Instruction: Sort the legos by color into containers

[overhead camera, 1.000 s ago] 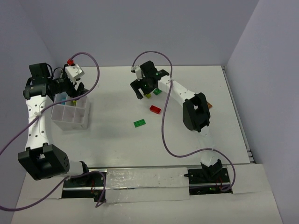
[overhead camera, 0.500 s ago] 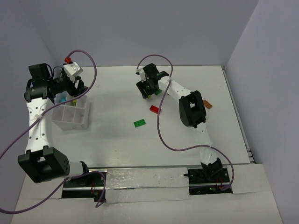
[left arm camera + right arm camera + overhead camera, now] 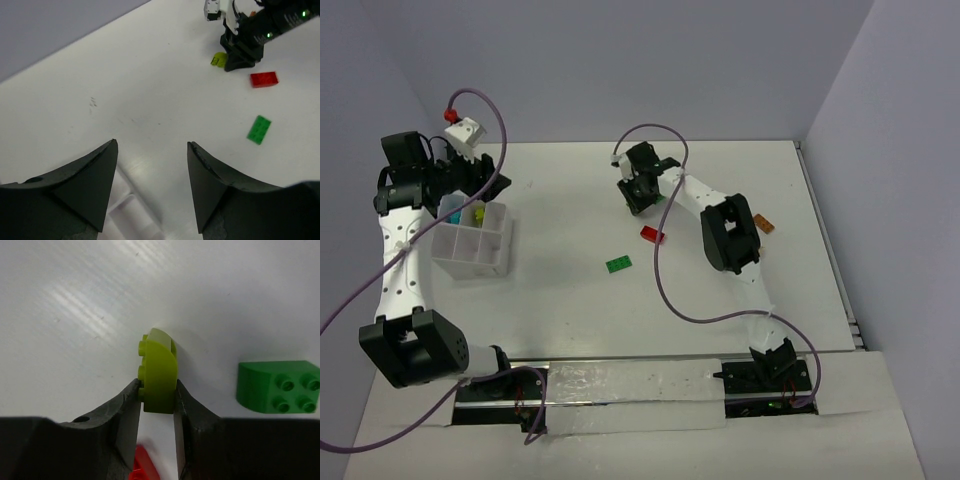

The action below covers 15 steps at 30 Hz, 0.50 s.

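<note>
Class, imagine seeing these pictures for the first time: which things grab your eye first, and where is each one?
The right hand pinches a yellow-green lego at the far middle of the table, with a green studded brick beside it. At far left, the open left hand hangs by the white compartment box, which holds a few coloured pieces. A red lego and a flat green lego lie loose mid-table.

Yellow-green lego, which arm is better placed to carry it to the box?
Right. The right gripper is shut on the yellow-green lego. The left gripper hangs open and empty by the box, far from that lego.
</note>
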Motion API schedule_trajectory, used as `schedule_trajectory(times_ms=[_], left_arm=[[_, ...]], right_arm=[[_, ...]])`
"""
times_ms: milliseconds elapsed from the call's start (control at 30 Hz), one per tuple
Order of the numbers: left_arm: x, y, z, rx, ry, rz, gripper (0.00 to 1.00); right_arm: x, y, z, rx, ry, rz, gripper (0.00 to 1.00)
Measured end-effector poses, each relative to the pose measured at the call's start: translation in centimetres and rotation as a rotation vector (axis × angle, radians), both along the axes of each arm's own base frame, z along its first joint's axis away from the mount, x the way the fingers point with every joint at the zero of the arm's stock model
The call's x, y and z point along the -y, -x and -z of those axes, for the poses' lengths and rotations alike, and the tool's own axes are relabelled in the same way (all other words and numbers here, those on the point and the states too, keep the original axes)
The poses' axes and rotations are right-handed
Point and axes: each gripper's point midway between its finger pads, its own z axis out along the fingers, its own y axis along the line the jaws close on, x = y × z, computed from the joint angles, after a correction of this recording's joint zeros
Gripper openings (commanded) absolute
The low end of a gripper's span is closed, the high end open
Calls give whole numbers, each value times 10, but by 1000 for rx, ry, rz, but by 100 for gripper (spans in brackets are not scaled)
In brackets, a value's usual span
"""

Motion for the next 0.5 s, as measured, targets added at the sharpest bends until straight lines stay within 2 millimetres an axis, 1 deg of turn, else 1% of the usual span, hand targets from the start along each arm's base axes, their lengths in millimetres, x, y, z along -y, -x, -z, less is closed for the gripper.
schedule_trajectory(times_ms=[33, 67, 100, 167, 200, 233, 300, 367, 433, 500], left_arm=[[1, -1, 2, -31, 34, -21, 79], [2, -1, 5, -64, 71, -40, 82], [4, 0, 9, -98, 112, -54, 85], [13, 7, 21, -177, 210, -64, 88], [20, 12, 30, -228, 266, -66, 88], [26, 18, 40, -280, 321, -66, 89], [36, 31, 60, -394, 411, -77, 89], [47, 39, 71, -474, 488, -85, 89], [58, 46, 72, -533, 548, -80, 89], [70, 52, 65, -573, 600, -60, 89]], right_arm=[[2, 7, -1, -10, -6, -6, 17], [4, 17, -2, -23, -14, -14, 13], [6, 29, -6, -41, -26, -26, 7], [7, 54, -22, -71, -68, -56, 3], [6, 64, -35, -72, -96, -75, 3], [1, 73, -52, -62, -130, -98, 3], [-13, 85, -91, -13, -200, -150, 2], [-32, 96, -130, 55, -275, -214, 2], [-53, 118, -164, 104, -335, -289, 1], [-74, 144, -189, 136, -381, -369, 0]])
